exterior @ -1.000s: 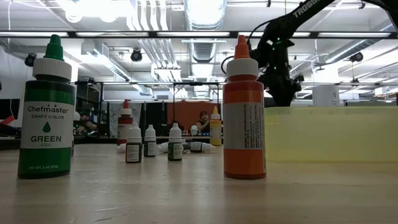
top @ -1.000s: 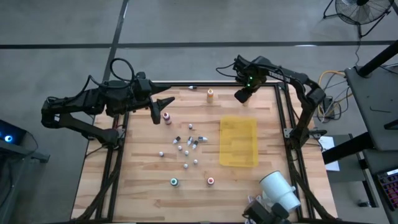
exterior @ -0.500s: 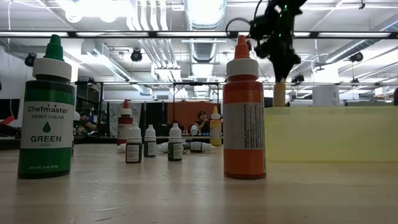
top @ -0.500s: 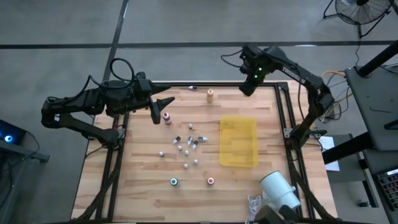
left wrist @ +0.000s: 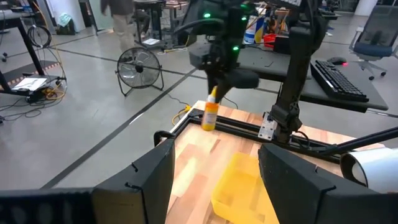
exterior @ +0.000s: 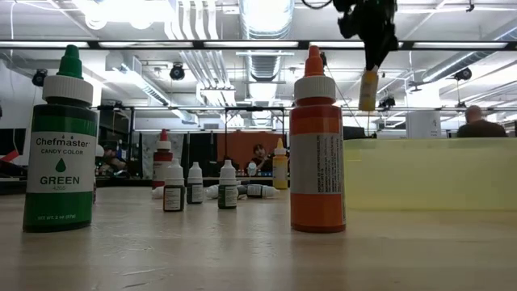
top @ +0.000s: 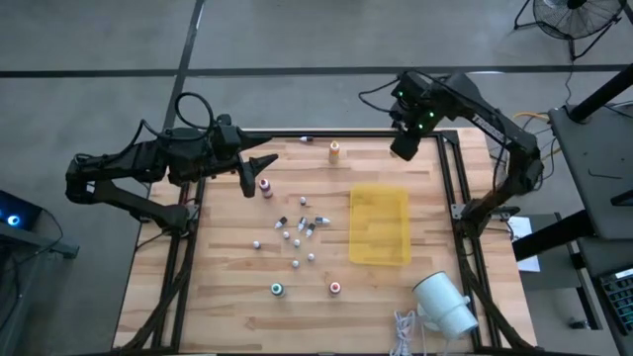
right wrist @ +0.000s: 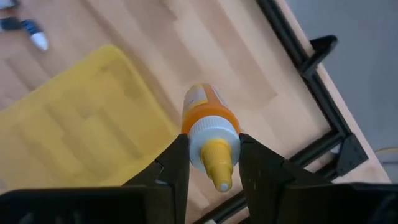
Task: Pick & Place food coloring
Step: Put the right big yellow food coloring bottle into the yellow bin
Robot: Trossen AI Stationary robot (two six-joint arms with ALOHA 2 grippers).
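Note:
My right gripper (top: pixel 406 148) hangs high over the table's far right corner, shut on a yellow-orange food coloring bottle (exterior: pixel 368 89) with a yellow tip. A second yellow bottle (top: pixel 334 151) stands at the far edge. A pink-topped bottle (top: pixel 265 186), a green one (top: pixel 278 290) and a red-topped one (top: pixel 335 288) stand on their bases, with several tiny vials (top: pixel 297 235) in the middle. My left gripper (top: pixel 259 163) waits open above the far left, by the pink-topped bottle. My right gripper pinches the bottle's white cap collar (right wrist: pixel 214 134) between its two fingers (right wrist: pixel 174 162), just below the yellow tip. The fingers come from above, pointing steeply down. The bottle hangs upright below them (exterior: pixel 368 89), lifted clear of the table.
A yellow see-through bin lies right of centre, beneath and just nearer than the held bottle. A big white cylinder (top: pixel 445 305) lies at the near right corner. A black frame (right wrist: pixel 311 93) edges the table. People show in the room beyond.
My right gripper has risen well above the table with the yellow-orange bottle and gone a little toward the right edge; the bottle, down behind the bin's level a second ago, now hangs high and clear.

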